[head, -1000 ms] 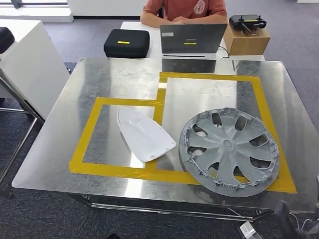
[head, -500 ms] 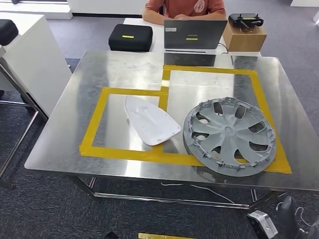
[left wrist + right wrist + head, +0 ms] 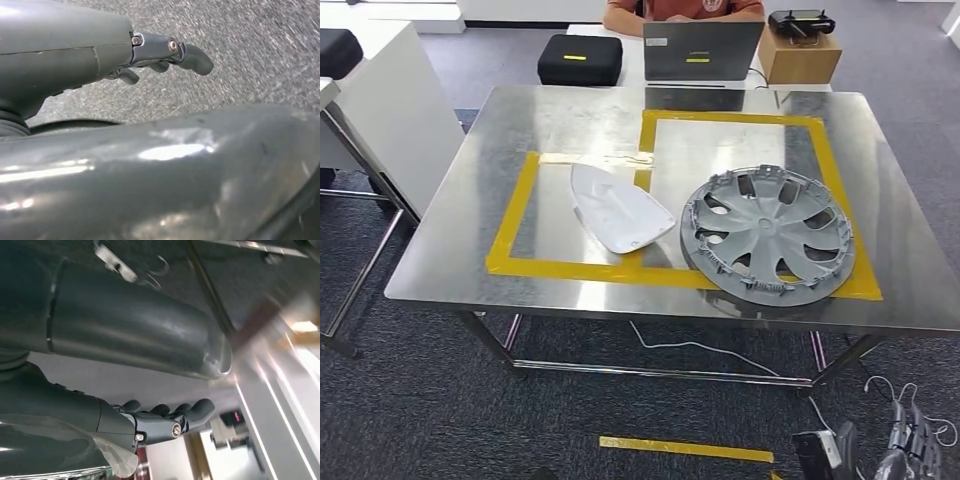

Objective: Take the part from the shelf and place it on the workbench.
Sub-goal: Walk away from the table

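A grey wheel cover (image 3: 767,233) lies flat on the steel workbench (image 3: 463,240), inside the larger yellow-taped frame on the right. A white curved panel (image 3: 618,210) lies beside it in the smaller taped frame, overlapping the tape between them. My right hand (image 3: 912,445) hangs low at the lower right, off the table and above the carpet. The right wrist view shows that hand (image 3: 166,420) with its fingers stretched out and nothing in them. My left hand (image 3: 162,50) also hangs over the carpet, fingers apart and holding nothing.
A person (image 3: 675,8) sits behind the table at a laptop (image 3: 702,50), with a black case (image 3: 579,59) and a cardboard box (image 3: 798,57) alongside. A white cabinet (image 3: 388,110) stands at the left. A yellow tape strip (image 3: 686,449) and cables (image 3: 712,350) lie on the floor.
The whole picture has shifted: the camera has drawn back, so the table sits farther off and more floor shows. The two parts have not moved on the table.
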### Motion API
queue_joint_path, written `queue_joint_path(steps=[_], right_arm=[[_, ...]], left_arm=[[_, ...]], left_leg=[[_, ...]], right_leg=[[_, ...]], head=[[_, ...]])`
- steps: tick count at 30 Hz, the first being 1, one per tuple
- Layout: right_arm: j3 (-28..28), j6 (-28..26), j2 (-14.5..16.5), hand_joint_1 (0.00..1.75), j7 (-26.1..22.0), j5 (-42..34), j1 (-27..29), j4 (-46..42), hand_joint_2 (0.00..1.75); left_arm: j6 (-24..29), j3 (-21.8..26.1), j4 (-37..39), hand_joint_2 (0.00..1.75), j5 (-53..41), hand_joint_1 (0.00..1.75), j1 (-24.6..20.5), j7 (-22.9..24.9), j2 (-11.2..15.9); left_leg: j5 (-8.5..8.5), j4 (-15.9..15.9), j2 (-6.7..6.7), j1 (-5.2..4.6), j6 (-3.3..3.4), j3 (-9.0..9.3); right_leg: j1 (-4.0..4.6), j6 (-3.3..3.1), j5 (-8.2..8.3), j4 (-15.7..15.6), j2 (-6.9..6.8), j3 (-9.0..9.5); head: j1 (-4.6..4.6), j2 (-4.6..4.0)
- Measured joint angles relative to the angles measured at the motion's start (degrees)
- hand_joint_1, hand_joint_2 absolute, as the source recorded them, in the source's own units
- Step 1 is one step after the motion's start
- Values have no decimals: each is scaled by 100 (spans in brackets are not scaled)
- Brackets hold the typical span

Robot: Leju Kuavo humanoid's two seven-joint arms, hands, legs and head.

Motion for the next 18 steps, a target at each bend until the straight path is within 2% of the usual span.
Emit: queue_joint_path(steps=[1,3,4,5,6,7,8,9,10,11,12,14,15,16,18], right_arm=[[-162,-105,63,0,-245,-119,-114,488,0],[-474,-218,191,0,-599,-208,-314,1311,0],[-625,-197,246,0,-717,-219,-418,1691,0],[-786,-152,292,0,-826,-232,-551,2090,0],[-977,-99,330,0,-946,-265,-722,2551,0],[-1203,-46,359,0,-1076,-323,-922,3089,0],[-1432,8,377,0,-1186,-399,-1117,3626,0],[-1656,79,386,0,-1265,-481,-1295,4146,0],[-1870,160,388,0,-1305,-551,-1455,4641,0],[-2047,233,388,0,-1312,-601,-1587,5054,0],[-2197,302,389,0,-1302,-641,-1705,5420,0],[-2442,466,388,0,-1224,-712,-1923,6075,0],[-2551,576,385,0,-1149,-757,-2023,6368,0],[-2663,690,382,0,-1059,-814,-2115,6644,0],[-2866,876,378,0,-882,-932,-2266,7063,0]], left_arm=[[5,14,1,0,-11,0,19,-14,-1],[7,36,2,0,-22,0,43,-38,-2],[8,45,2,0,-25,0,49,-52,-2],[9,53,2,0,-26,0,52,-69,-2],[12,64,2,0,-28,0,54,-90,-1],[13,74,2,0,-28,0,54,-116,2],[15,81,2,0,-28,0,52,-145,5],[15,85,2,0,-28,0,48,-173,9],[15,88,2,0,-27,0,45,-198,12],[15,92,2,0,-27,0,44,-217,15],[15,98,2,0,-26,0,43,-231,20],[14,112,3,0,-25,0,43,-243,28],[14,118,3,0,-25,0,37,-244,29],[13,124,4,0,-23,0,31,-245,29],[13,133,4,0,-21,0,18,-247,29]], left_leg=[[-249,207,-14,14,-41,-55],[-839,886,-27,41,-106,-192],[-1001,1232,-27,52,-126,-233],[-1017,1450,-27,62,-137,-215],[-911,1486,-27,70,-142,-121],[-733,1310,-28,74,-139,68],[-577,959,-32,76,-129,335],[-514,530,-40,72,-112,624],[-516,145,-49,66,-86,860],[-563,-116,-58,55,-61,998],[-612,-245,-63,41,-37,1038],[-565,-307,-48,43,46,962],[-517,-323,-34,50,103,909],[-453,-338,-20,55,161,846],[-332,-335,-4,36,223,700]], right_leg=[[-7,-50,60,-5,-11,-58],[-2,-95,173,16,-29,-206],[0,-93,232,33,-35,-294],[1,-87,291,58,-39,-377],[0,-80,349,92,-39,-470],[-2,-67,403,135,-33,-565],[-5,-51,447,182,-28,-649],[-1,-28,483,229,-24,-734],[3,0,520,268,-24,-800],[5,31,560,295,-29,-851],[6,64,606,309,-33,-894],[-2,136,651,331,-29,-966],[-4,164,553,407,-20,-1027],[-6,185,351,585,-8,-1109],[-14,206,-210,1262,6,-1329]], head=[[-1,0],[-9,0],[-9,0],[-9,0],[-9,0],[-11,0],[-12,0],[-14,0],[-9,0],[-9,0],[-8,0],[-7,0],[3,0],[17,0],[39,0]])
